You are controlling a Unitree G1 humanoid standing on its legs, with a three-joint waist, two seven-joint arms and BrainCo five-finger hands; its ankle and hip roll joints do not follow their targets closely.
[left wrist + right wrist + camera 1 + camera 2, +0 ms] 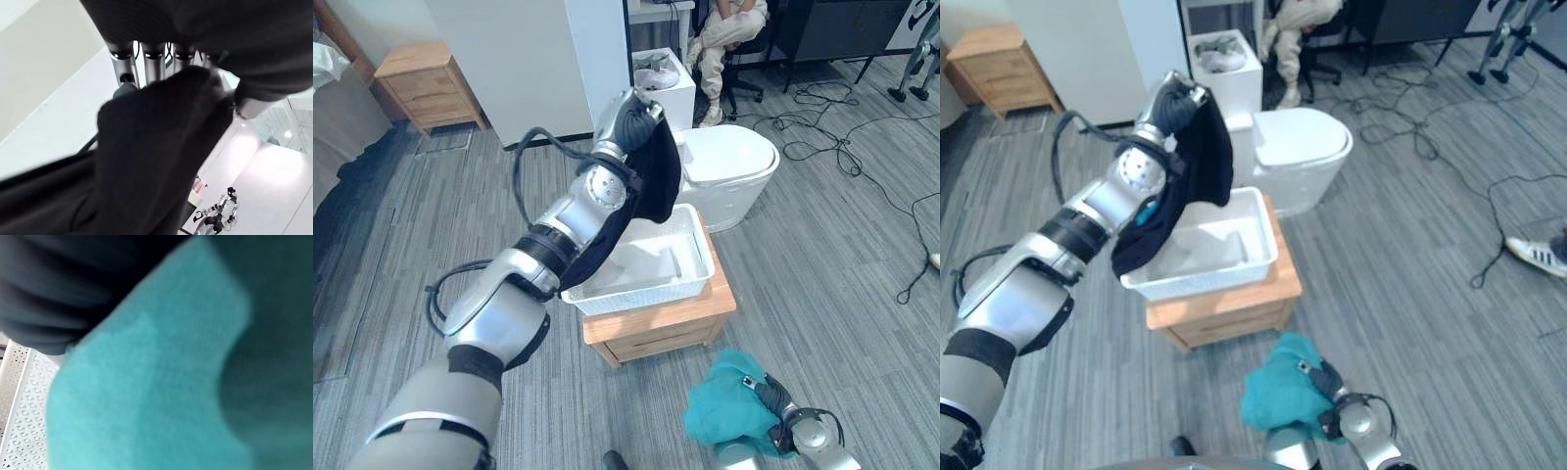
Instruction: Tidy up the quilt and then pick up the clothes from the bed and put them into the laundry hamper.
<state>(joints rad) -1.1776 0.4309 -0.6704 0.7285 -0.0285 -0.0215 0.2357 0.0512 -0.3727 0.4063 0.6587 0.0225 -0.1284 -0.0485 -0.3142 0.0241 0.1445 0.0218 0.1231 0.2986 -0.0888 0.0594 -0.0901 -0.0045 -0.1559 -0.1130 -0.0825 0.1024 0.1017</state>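
Observation:
My left hand (631,117) is raised over the white perforated hamper (700,245). Its fingers (124,63) and thumb pinch a black garment (651,181). The garment hangs down from the hand, and its lower end reaches the hamper's near left rim. The hamper stands on a low wooden stand (656,318). Lower down and nearer me, my right hand (773,397) grips a bunched teal garment (724,401) above the floor in front of the stand. In the right wrist view the teal garment (146,396) covers the fingers, with the hamper wall (19,396) beside it.
A white toilet sits just behind the hamper, and a white pedestal (666,83) beyond it. A person sits on a chair (729,39) at the back. Cables (842,147) trail over the floor at the right. A wooden nightstand (426,83) stands at the far left.

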